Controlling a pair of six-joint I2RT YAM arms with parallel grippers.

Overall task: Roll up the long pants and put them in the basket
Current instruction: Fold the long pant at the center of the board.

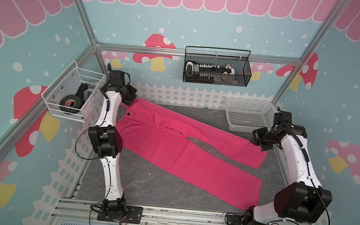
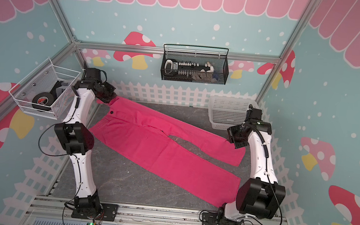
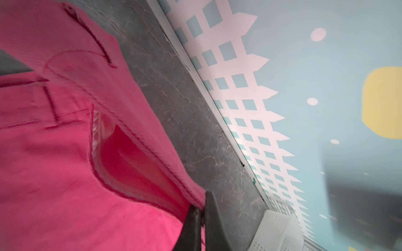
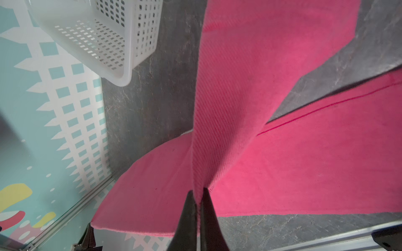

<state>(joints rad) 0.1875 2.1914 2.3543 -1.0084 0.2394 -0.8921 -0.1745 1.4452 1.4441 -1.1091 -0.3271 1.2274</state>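
1. Between the two pincers, in both top views, the long pants (image 1: 171,143) are unrolled, their far side held up off the grey table (image 1: 144,188). They run slantwise from the left pincer (image 1: 130,101) to the right pincer (image 1: 253,143). The waistband sits near the left pincer. The farther leg's cuff reaches just past the right pincer, while the nearer leg's cuff ends well apart from it, toward that arm's base.
2. Just behind the right pincer (image 2: 229,140), in a top view, a white basket (image 2: 223,119) stands on the table, apart from the long pants (image 2: 149,141). The left pincer (image 2: 108,100) meets the side edge below the waistband far from the basket. From this height the gap between either pincer's jaws is too small to judge.
3. Close up in the left wrist view, the left pincer (image 3: 201,202) is pinched narrow on the outer side edge of the long pants (image 3: 65,163), below the waistband, with its dark fingers (image 3: 213,217) pressed together over pink cloth. Beside the grip a pocket mouth gapes, showing pale lining. Bare table (image 3: 185,97) lies on the fingers' other side, with the white basket (image 3: 278,230) beyond.
4. Close up in the right wrist view, the right pincer (image 4: 198,192) is clamped tight on a leg's outer side edge, short of the hem. The long pants (image 4: 282,163) rise from the jaws in a taut ridge, and cloth spreads on both sides of it. Ahead of the pincer and off to one side, the white basket (image 4: 97,39) stands clear of the cloth.
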